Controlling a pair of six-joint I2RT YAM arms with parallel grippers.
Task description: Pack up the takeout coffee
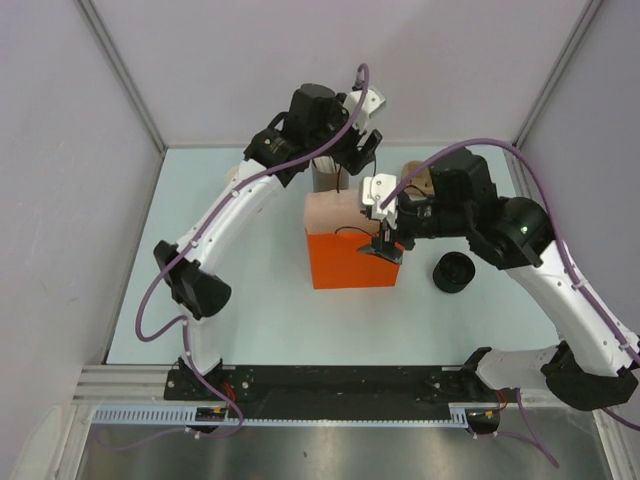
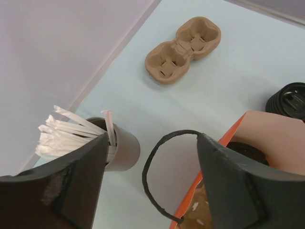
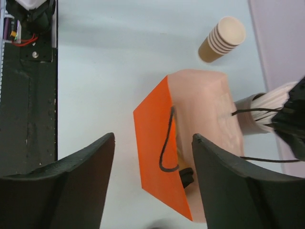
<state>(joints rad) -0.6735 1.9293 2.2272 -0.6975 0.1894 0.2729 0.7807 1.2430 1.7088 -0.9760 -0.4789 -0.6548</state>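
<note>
The orange paper bag (image 1: 350, 262) stood mid-table. Both sets of jaws were apart: left gripper (image 2: 151, 138) over the far cord handle (image 2: 143, 179), right gripper (image 3: 153, 137) above the bag's right side. The takeout coffee (image 2: 248, 151) seemed to sit inside, only its dark top showing. We judged it light and easily crushed: hold gently round the wall, upright
</note>
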